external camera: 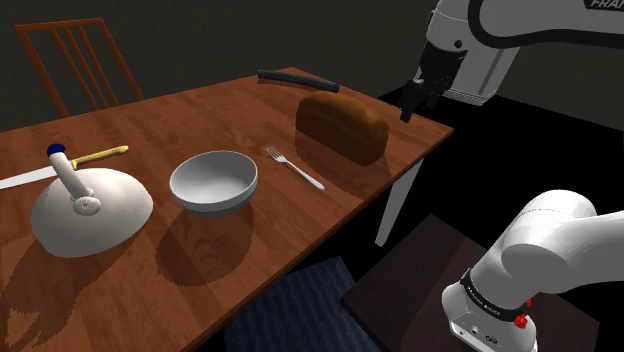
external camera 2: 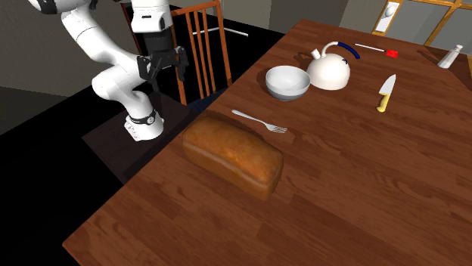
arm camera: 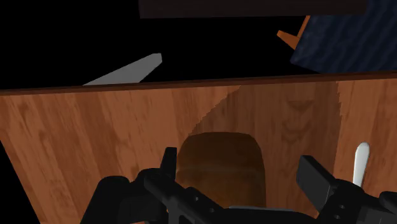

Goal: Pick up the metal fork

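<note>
Shoulder view: my all-black two-finger hand [external camera: 420, 103] hangs above the brown wooden worktop's [external camera: 200, 110] edge, fingers wide apart, empty. Slim silver metal fork [external camera: 294, 167] lies flat between brown bread loaf [external camera: 342, 125] and white bowl [external camera: 213, 180].

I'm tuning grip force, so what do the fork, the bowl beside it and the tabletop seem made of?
The fork is likely metal: pale silver-grey with a light sheen along its handle. The bowl is plain light grey and smooth; it could be ceramic or metal, and the look leaves that open. The tabletop looks like wood: reddish brown with visible grain and a soft gloss.
</note>
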Robot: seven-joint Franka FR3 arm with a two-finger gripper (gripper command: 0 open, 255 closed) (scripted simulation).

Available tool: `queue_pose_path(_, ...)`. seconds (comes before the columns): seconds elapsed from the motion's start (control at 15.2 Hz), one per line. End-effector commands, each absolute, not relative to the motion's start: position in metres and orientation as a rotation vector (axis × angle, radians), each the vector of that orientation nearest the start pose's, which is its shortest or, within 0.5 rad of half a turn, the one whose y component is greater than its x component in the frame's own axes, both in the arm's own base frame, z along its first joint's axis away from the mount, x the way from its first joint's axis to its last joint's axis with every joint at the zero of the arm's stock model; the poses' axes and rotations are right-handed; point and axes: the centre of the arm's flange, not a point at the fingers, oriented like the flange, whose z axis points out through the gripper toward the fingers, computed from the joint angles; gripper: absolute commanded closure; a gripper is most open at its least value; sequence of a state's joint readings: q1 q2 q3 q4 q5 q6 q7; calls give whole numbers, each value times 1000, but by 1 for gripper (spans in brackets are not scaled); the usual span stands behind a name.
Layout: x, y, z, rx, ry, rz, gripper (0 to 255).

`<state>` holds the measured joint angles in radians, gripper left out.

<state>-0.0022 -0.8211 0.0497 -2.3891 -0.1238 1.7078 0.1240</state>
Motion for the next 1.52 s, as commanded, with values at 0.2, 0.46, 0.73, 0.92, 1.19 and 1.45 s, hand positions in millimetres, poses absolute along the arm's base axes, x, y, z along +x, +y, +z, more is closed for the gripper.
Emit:
queue_pose_path(0.2,340,28,582,-3262,146,-234,0)
queue_pose_path(0.46,378,54,560,-3241,162,-215,0)
queue_pose_path(0.73,417,80,538,-3220,178,-196,0)
queue_pose_path(0.92,446,100,521,-3203,189,-182,0)
queue_pose_path(1.19,485,127,500,-3182,205,-163,0)
queue_pose_path(1.45,524,154,478,-3160,220,-145,0)
